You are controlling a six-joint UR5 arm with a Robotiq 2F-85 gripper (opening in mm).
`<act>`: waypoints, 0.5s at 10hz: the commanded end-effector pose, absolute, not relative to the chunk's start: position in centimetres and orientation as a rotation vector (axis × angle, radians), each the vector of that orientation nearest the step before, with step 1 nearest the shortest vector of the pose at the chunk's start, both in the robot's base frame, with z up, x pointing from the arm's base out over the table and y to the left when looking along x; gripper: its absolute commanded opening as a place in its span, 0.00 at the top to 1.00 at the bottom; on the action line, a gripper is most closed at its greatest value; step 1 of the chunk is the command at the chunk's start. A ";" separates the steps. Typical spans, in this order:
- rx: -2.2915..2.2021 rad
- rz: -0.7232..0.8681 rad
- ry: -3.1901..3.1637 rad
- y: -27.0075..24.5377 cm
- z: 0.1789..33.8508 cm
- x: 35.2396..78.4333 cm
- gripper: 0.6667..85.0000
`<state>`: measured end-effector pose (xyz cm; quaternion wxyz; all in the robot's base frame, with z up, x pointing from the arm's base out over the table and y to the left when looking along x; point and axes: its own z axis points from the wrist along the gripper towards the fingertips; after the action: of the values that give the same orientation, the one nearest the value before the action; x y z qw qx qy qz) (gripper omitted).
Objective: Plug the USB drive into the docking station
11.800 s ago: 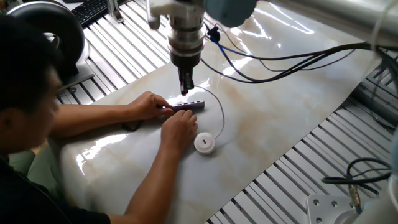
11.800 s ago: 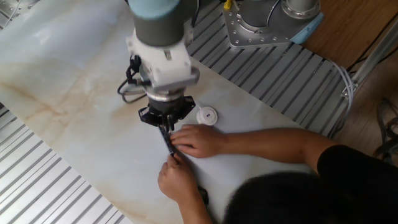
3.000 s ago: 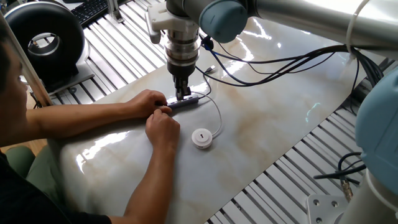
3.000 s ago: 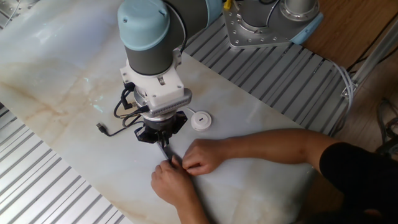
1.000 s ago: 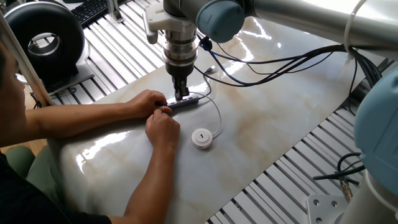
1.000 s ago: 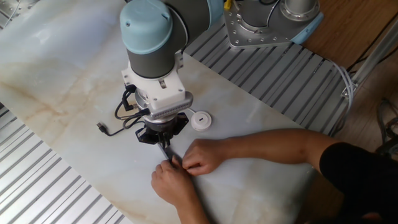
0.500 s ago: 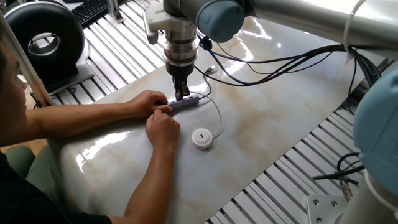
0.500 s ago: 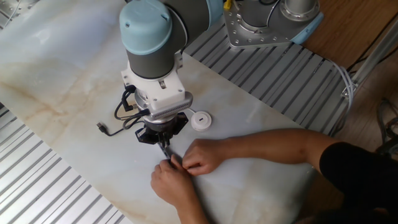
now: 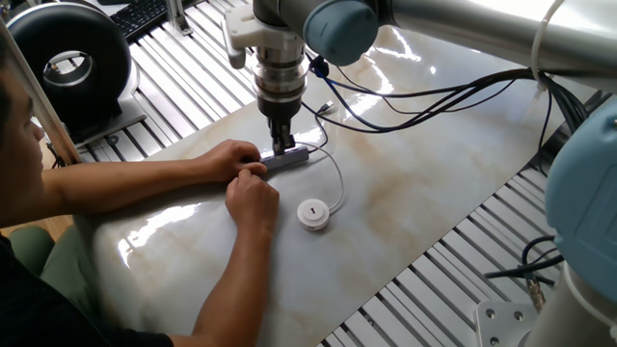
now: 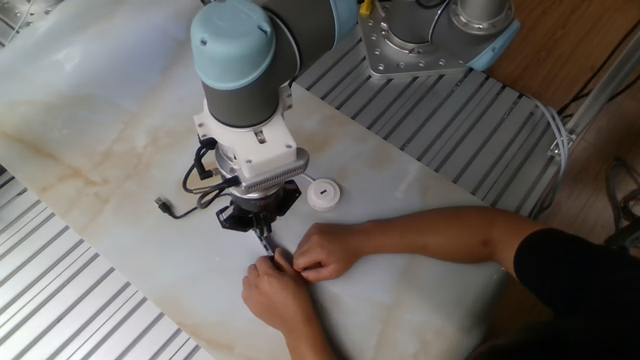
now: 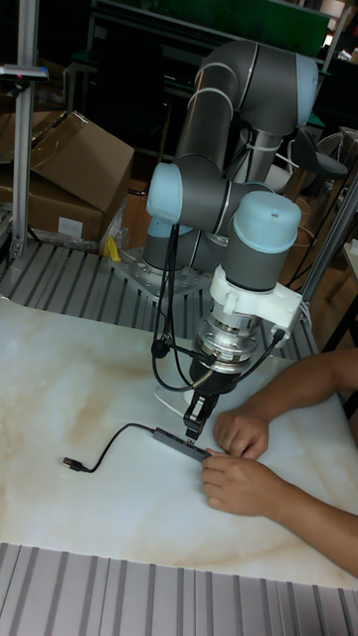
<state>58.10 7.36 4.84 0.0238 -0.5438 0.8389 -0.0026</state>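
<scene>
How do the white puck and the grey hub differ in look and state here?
The puck is round and white, with a thin white cable; the hub is a slim grey bar with a black cable. The puck lies free on the table, untouched; the hub is held down by the person's hands, with the gripper down at it. Both rest flat on the table, and the puck's cable runs toward the hub.
</scene>
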 end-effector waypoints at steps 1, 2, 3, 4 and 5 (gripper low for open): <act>-1.679 0.004 2.593 7.4 4.8 58.3 0.99; -1.676 0.006 2.594 7.4 4.9 58.3 0.99; -1.675 0.010 2.595 7.4 4.9 58.2 0.99; -1.673 0.010 2.597 7.4 4.9 58.2 0.99; -1.667 0.011 2.601 7.4 5.0 58.2 0.99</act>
<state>58.12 7.26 4.80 0.0229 -0.5442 0.8386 -0.0017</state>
